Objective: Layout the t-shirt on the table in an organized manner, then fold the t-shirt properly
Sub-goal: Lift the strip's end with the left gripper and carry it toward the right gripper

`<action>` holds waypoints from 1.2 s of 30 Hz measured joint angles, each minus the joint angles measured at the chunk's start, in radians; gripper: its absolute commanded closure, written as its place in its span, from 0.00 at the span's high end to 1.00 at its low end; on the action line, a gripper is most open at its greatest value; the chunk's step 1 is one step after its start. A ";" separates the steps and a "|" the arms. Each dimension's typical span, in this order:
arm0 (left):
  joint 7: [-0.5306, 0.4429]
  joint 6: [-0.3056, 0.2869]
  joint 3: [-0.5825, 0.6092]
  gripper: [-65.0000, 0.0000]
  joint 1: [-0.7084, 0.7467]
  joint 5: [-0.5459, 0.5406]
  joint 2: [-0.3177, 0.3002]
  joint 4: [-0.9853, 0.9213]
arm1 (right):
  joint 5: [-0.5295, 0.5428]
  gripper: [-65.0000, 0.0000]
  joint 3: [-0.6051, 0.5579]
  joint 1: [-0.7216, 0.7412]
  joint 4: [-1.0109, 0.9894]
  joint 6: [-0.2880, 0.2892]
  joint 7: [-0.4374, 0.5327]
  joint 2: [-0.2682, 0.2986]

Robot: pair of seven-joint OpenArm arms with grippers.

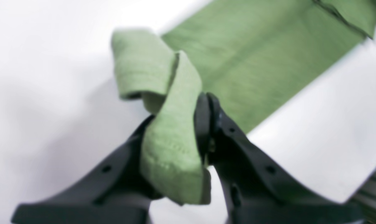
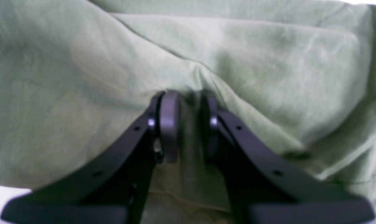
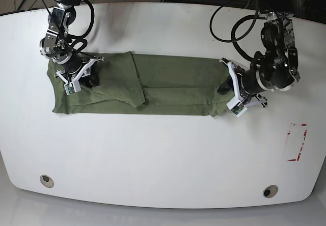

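Observation:
The olive-green t-shirt (image 3: 173, 86) lies as a long folded strip across the white table (image 3: 163, 154). Its left part is doubled over, with a sleeve edge near the middle. My left gripper (image 3: 224, 90) is at the strip's right end. In the left wrist view it (image 1: 175, 115) is shut on a raised, hemmed fold of the t-shirt (image 1: 172, 149), which curls above the table (image 1: 35, 77). My right gripper (image 3: 87, 78) sits on the strip's left end. The right wrist view shows it (image 2: 189, 107) shut on a pinched ridge of the t-shirt (image 2: 82, 77).
A red tape mark (image 3: 297, 142) is on the table at the right. Two grommet holes (image 3: 47, 180) (image 3: 270, 191) sit near the front edge. Black cables (image 3: 239, 27) loop behind the left arm. The table's edge (image 1: 346, 196) shows close by in the left wrist view.

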 measured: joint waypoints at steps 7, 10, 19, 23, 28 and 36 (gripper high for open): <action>0.003 -0.001 0.060 0.06 -0.015 0.005 0.092 -0.002 | 0.000 0.19 0.000 0.000 0.000 0.000 0.000 0.000; -0.002 0.000 0.064 0.06 -0.036 0.004 0.132 -0.002 | 0.000 0.19 0.000 0.000 0.000 0.000 0.000 0.000; 0.005 0.045 0.061 0.06 -0.061 0.053 0.218 -0.086 | 0.000 0.19 0.000 0.000 0.000 0.000 0.000 -0.001; -0.004 0.045 0.061 0.06 -0.089 0.084 0.241 -0.109 | 0.000 0.19 0.000 0.000 0.000 0.000 0.000 -0.001; -0.016 0.045 0.061 0.06 -0.093 0.085 0.248 -0.123 | 0.000 0.19 0.000 0.000 0.000 0.000 0.000 -0.001; -0.002 0.046 0.061 0.07 -0.102 0.089 0.248 -0.130 | 0.000 0.19 0.000 0.000 0.000 0.000 0.000 -0.001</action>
